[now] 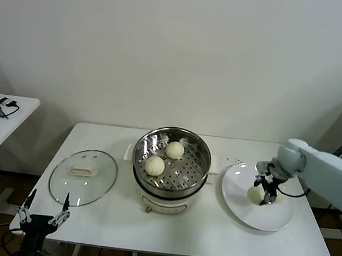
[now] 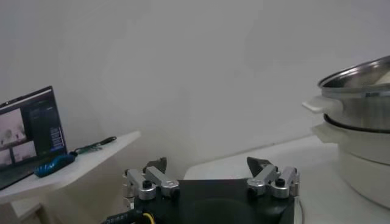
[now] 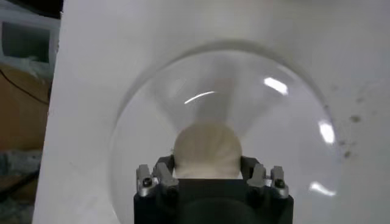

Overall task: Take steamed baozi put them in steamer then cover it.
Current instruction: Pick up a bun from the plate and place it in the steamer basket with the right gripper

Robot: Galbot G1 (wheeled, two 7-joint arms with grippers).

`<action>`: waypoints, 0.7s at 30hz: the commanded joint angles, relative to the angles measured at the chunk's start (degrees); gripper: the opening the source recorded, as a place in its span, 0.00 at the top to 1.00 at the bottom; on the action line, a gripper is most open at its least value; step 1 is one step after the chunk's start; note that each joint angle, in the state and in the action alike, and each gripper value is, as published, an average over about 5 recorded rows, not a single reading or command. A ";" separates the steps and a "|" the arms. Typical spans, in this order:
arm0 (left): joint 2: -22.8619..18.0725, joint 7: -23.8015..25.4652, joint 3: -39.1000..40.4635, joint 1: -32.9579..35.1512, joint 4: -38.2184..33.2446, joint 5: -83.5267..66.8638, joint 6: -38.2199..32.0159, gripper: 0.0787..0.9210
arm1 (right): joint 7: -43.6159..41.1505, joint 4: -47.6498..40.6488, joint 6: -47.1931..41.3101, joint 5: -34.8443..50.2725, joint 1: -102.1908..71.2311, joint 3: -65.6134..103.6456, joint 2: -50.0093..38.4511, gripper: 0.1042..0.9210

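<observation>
The steamer (image 1: 142, 144) stands at the table's middle, uncovered, with two baozi (image 1: 175, 150) (image 1: 155, 165) on its perforated tray. A third baozi (image 1: 254, 195) is just above the white plate (image 1: 272, 217) at the right. My right gripper (image 1: 262, 195) is over the plate, its fingers pressed against both sides of that baozi (image 3: 207, 149); in the right wrist view the gripper (image 3: 207, 165) holds it just above the plate (image 3: 274, 122). A fourth baozi shows partly on the plate, behind the right gripper. The cover (image 1: 94, 186) lies flat on the table left of the steamer. My left gripper (image 1: 45, 205) is open and empty at the table's front left corner.
A small white side table (image 1: 0, 123) with a few items stands far left; the left wrist view shows it with a laptop (image 2: 27, 131), and the steamer's side (image 2: 359, 103). A wall is behind the table. A shelf edge shows far right.
</observation>
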 commanded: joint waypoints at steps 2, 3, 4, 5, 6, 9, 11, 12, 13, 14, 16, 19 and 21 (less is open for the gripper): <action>-0.05 0.02 0.13 0.40 0.12 0.00 -0.17 0.12 | -5.16 3.36 24.34 -0.04 25.92 -13.08 9.76 0.28; -0.06 0.02 0.19 0.45 0.18 0.00 -0.18 0.12 | -5.47 4.11 25.46 -0.09 26.45 -12.36 11.04 0.28; -0.08 0.02 0.27 0.49 0.23 -0.01 -0.16 0.12 | -5.66 4.68 26.08 -0.15 26.50 -11.47 12.20 0.28; -0.10 0.02 0.36 0.53 0.29 -0.01 -0.15 0.12 | -5.72 5.18 26.55 -0.35 26.11 -10.24 13.58 0.28; -0.10 0.03 0.46 0.58 0.31 -0.02 -0.14 0.12 | -5.72 5.62 26.99 -0.86 25.38 -8.90 14.95 0.28; -0.10 0.04 0.66 0.78 0.24 -0.08 -0.18 0.12 | -5.59 6.92 28.30 -4.27 22.17 -5.00 19.17 0.28; -0.07 0.02 0.66 0.96 0.17 -0.17 -0.29 0.12 | -5.57 7.95 28.83 -6.82 19.89 -3.30 21.62 0.28; -0.03 0.02 0.63 1.06 0.15 -0.22 -0.38 0.12 | -5.57 8.48 28.99 -7.99 18.73 -2.57 22.83 0.28; 0.02 0.01 0.59 1.19 0.16 -0.28 -0.47 0.12 | -5.56 8.96 29.16 -9.14 17.45 -1.85 23.98 0.28; 0.07 0.01 0.54 1.34 0.17 -0.39 -0.54 0.12 | -5.57 9.33 29.34 -10.13 16.16 -1.13 25.03 0.28; 0.18 0.00 0.40 1.64 0.26 -0.71 -0.69 0.12 | -5.57 9.83 29.71 -12.16 13.33 0.11 27.26 0.28; 0.19 -0.03 0.11 1.94 0.47 -1.24 -0.88 0.12 | -5.46 9.83 30.05 -13.92 9.33 0.85 30.22 0.28; 0.22 -0.06 -0.14 2.13 0.49 -1.62 -0.94 0.12 | -5.34 9.53 30.36 -14.96 7.17 0.77 31.67 0.28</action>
